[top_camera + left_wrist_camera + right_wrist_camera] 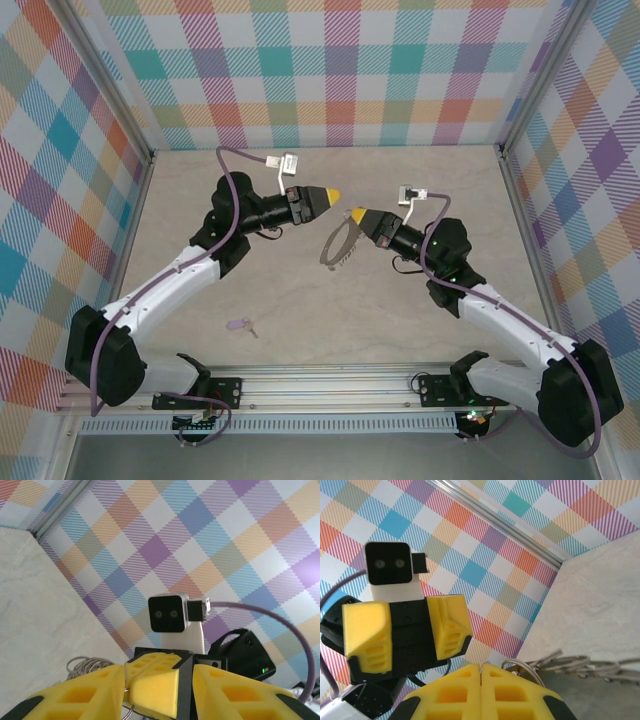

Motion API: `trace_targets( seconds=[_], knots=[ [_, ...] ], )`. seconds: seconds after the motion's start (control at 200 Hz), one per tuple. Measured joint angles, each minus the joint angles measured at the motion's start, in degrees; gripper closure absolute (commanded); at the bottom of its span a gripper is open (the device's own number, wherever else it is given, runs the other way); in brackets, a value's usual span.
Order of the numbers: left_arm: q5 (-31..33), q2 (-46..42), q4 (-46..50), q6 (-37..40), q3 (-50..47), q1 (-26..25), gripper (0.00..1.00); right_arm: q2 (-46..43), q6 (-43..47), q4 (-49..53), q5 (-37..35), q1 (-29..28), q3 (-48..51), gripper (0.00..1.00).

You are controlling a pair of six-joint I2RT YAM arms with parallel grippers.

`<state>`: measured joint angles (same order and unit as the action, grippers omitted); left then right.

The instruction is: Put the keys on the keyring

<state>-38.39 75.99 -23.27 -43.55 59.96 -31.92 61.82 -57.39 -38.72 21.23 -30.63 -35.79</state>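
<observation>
Pressed together at the bottom of its own wrist view, the right gripper (481, 671) is clamped on the keyring (338, 246), apparently by its rim, so that the hoop is held off the table (400, 330) and offered to the other arm. Facing it, the left gripper (333, 194) is held parted and empty. The key (238, 325) is found flat on the table near the left arm, well apart from the hoop.

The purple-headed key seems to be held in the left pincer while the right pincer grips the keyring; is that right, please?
Not quite: the top view shows the key lying on the table near the left arm's base, not in the left pincer. The right pincer does grip the keyring.
</observation>
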Motion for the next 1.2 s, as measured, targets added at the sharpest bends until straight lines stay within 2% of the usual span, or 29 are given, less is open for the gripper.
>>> trace_targets(
  seconds=[0.48,1.02,1.2],
  knots=[
    [0.87,0.72,-6.08,-3.87,-4.26,-0.61,0.7,2.34,-1.64,-10.19,-1.29,-0.17,0.87,1.0],
    [0.35,4.11,-9.84,-4.96,-4.26,-2.99,0.81,3.39,-3.54,-12.31,-1.29,-0.24,0.85,1.0],
    [0.37,4.22,-10.6,-5.57,-4.26,-3.04,0.92,3.39,-3.69,-12.33,-1.79,-0.31,0.85,1.0]
  ],
)
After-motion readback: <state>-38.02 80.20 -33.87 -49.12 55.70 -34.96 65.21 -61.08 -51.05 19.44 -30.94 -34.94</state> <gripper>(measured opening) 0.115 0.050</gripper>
